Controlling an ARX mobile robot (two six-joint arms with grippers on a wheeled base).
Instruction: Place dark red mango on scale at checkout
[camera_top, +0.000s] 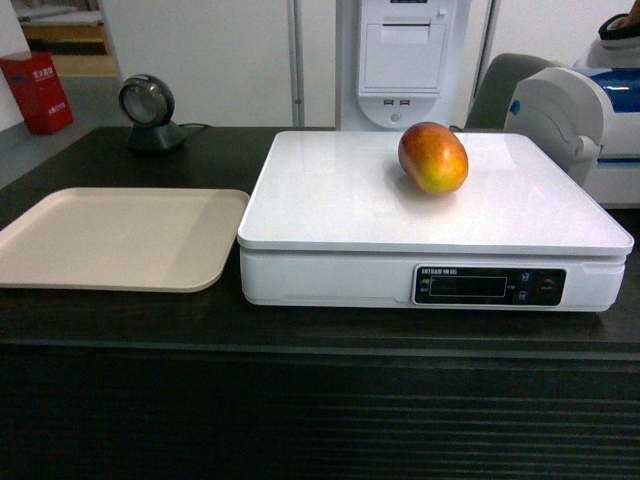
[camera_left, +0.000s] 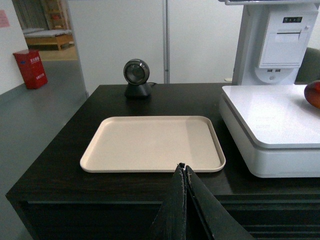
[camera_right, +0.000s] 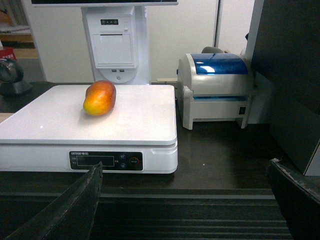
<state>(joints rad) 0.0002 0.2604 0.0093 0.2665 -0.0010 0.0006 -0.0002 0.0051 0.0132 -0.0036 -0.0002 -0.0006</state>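
The red-orange and yellow mango (camera_top: 433, 157) lies on its side on the white platter of the scale (camera_top: 330, 215), toward the back right, untouched. It also shows in the right wrist view as the mango (camera_right: 100, 97) on the scale (camera_right: 45, 125), and its edge (camera_left: 314, 94) peeks in at the left wrist view's right border. The scale stands on the dark checkout counter (camera_top: 120, 320). My left gripper (camera_left: 182, 166) is shut and empty, held in front of the counter near the beige tray. My right gripper (camera_right: 185, 167) hangs wide open before the counter's front edge, well short of the mango.
A flat beige tray (camera_top: 120, 240) lies left of the scale. A round black scanner (camera_top: 148, 112) stands at the back left. A white printer with blue trim (camera_right: 217, 90) sits right of the scale, a white terminal stand (camera_top: 402, 60) behind it. The ribbed counter front (camera_top: 320, 420) faces me.
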